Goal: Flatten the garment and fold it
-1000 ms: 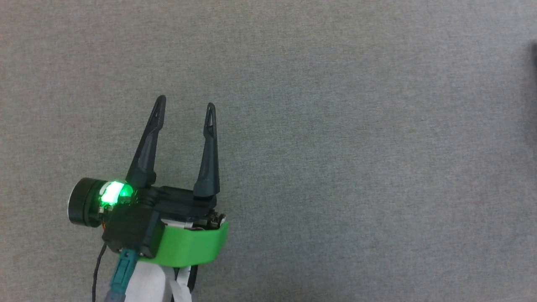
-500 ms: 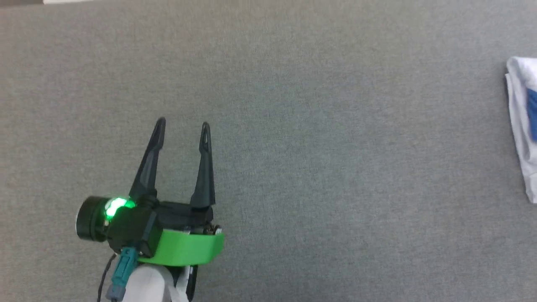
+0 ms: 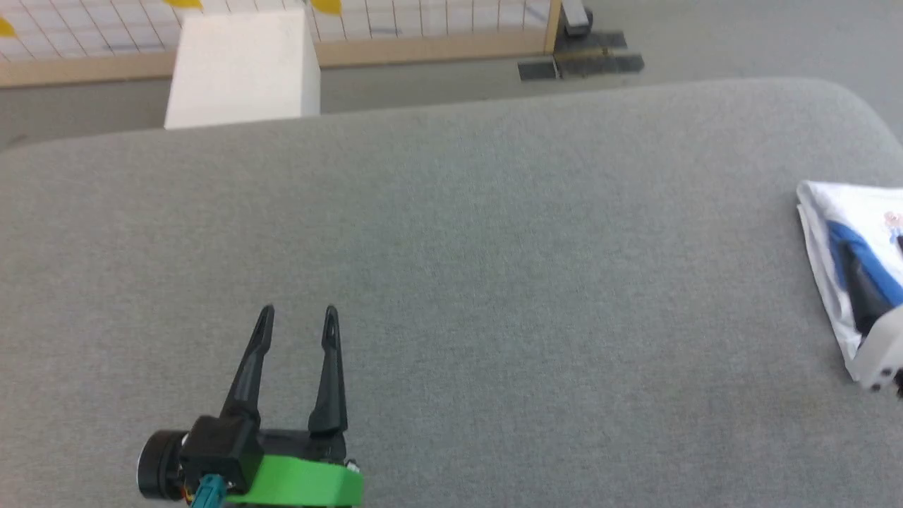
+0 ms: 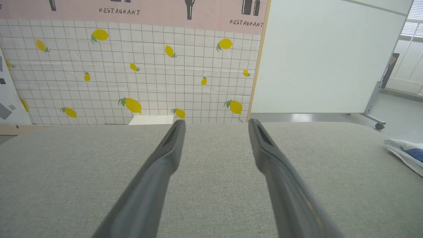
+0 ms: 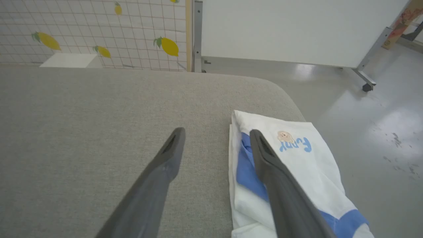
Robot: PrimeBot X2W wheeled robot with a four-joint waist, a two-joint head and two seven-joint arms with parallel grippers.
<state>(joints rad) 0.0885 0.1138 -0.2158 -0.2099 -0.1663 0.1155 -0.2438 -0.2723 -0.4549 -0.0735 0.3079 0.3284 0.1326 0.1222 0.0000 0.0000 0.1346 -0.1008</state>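
since half a second ago the head camera has tipped upward: the far rim of the grey padded surface and the room behind it have come into the picture. the left gripper has slid towards the bottom edge, where its green collar is cut off.

nearest, the left gripper has its two dark fingers set moderately apart over bare fabric, holding nothing. the right gripper is also spread, with nothing between its fingers. one finger lies over bare grey and the other lies across the garment; whether that finger presses the cloth cannot be told. in the head view this gripper is mostly cut off at the right edge, leaving a dark finger and a pale block.

the garment lies folded at the right end of the surface, near its rounded corner, well apart from the left gripper. it is white with blue showing in the folds and has a small print with blue letters. its near end runs out of the right wrist view.

beyond the surface stand a white box, a gridded panel printed with lemons, a white board on casters and a glossy grey floor.
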